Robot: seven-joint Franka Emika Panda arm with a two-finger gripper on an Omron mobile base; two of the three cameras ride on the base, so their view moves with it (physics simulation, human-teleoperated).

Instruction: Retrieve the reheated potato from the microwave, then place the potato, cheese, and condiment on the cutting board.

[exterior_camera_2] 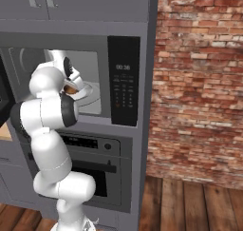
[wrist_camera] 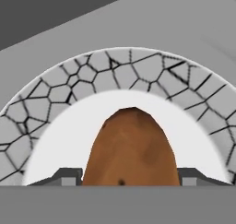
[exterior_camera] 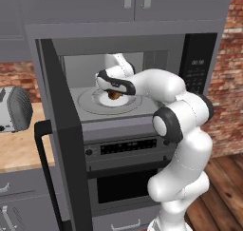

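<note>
A: Here we are at the microwave (exterior_camera: 142,82), door (exterior_camera: 64,144) swung wide down the left of the left base frame, and the arm is reaching right into the cavity.

B: And there's the prize. The potato (wrist_camera: 131,147) sits bottom centre of the hand view, on a white plate (wrist_camera: 193,140) with a crackle-patterned rim.

A: In the left base view the potato (exterior_camera: 113,95) is a brown dab in the upper middle, on the round turntable (exterior_camera: 90,101), tucked under the wrist.

B: Now the claw (wrist_camera: 128,178). A finger tip (wrist_camera: 69,176) pokes up at the lower left of the hand frame, its partner at the lower right, and the potato fills the space between them.

A: So is it clamped on?

B: The fingers bracket it at about its own width, each right against a flank (I can't make out a gap on either side), so I judge it's gripping the potato, or within a whisker of it.

A: Why that approach?

B: The cavity is low-roofed, so the hand comes in low and straddles the potato where it narrows enough to fit.

A: From the right base view the potato (exterior_camera_2: 71,89) peeks out at the upper left, beside the black control panel (exterior_camera_2: 123,80).

B: Retrieval stage, I'd say. Next it has to lift clear of the plate and back out without clipping the door frame.

A: Round and rough-skinned, it could roll in a loose grip.
</note>
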